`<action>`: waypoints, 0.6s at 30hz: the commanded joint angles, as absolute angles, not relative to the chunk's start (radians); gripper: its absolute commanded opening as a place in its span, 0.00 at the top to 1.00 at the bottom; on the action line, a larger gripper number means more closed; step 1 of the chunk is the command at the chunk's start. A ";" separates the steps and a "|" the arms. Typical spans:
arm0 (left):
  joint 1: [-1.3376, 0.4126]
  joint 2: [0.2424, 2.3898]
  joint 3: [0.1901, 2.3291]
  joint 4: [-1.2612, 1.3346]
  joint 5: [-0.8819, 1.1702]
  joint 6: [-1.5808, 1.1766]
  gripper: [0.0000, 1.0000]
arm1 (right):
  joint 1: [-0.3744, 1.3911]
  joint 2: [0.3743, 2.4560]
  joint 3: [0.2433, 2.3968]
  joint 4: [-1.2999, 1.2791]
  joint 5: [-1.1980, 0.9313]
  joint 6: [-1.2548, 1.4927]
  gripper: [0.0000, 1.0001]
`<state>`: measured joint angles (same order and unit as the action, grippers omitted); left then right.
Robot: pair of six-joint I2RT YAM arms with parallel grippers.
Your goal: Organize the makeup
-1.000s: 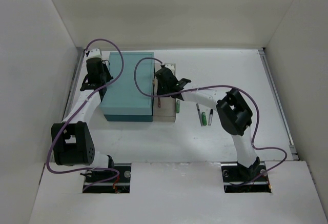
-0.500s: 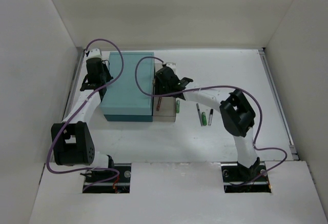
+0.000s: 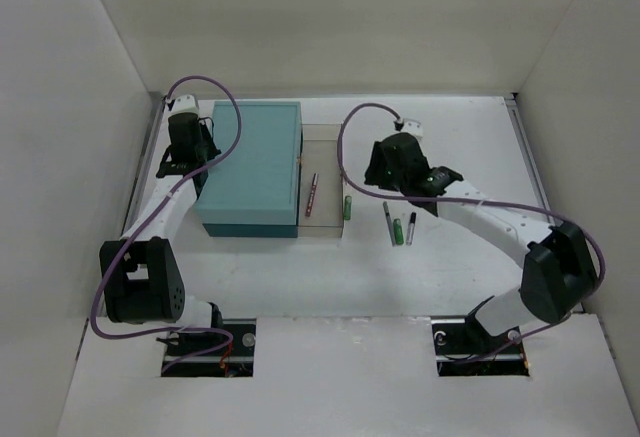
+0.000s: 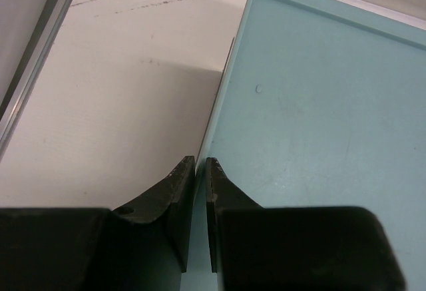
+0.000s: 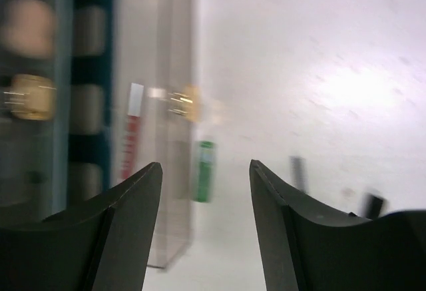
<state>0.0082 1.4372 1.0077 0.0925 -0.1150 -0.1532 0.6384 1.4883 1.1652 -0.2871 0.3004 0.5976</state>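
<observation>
top external view: a flat, matte teal box sits upper left of centre on the white desk, and a clear, thin-walled drawer juts from its right side. a slim red pencil lies inside the drawer, slightly slanted. a short green tube lies just beside the drawer's right wall; whether it touches the wall i cannot tell. right of it, three thin sticks lie nearly parallel on the bare desk: a dark pencil, a stubby green pencil and a second dark stick. the right tool hovers over the desk right of the drawer, released, its two black wedge-shaped fingers spread apart with nothing between them. its own view is motion-blurred, with peach and tan blobs at far left too smeared to name. the left tool is clenched, curved black tips all but touching and gripping the raised rim, at the left edge of the box's smooth lid, upper left in the top view.
</observation>
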 commanded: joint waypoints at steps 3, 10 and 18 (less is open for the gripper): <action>-0.018 1.454 0.954 -0.129 -0.028 -0.158 0.91 | 0.593 1.476 0.993 -0.357 0.341 0.618 0.39; -0.018 1.456 0.957 -0.133 -0.031 -0.158 0.91 | 0.564 1.555 0.920 -0.322 0.318 0.641 0.38; -0.015 1.447 0.951 -0.132 -0.031 -0.158 0.91 | 0.568 1.637 0.887 -0.310 0.310 0.664 0.42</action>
<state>0.0082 1.4368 1.0077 0.0925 -0.1150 -0.1532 0.5667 1.6287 0.9028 -0.3401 0.3126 0.6369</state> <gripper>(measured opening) 0.091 0.589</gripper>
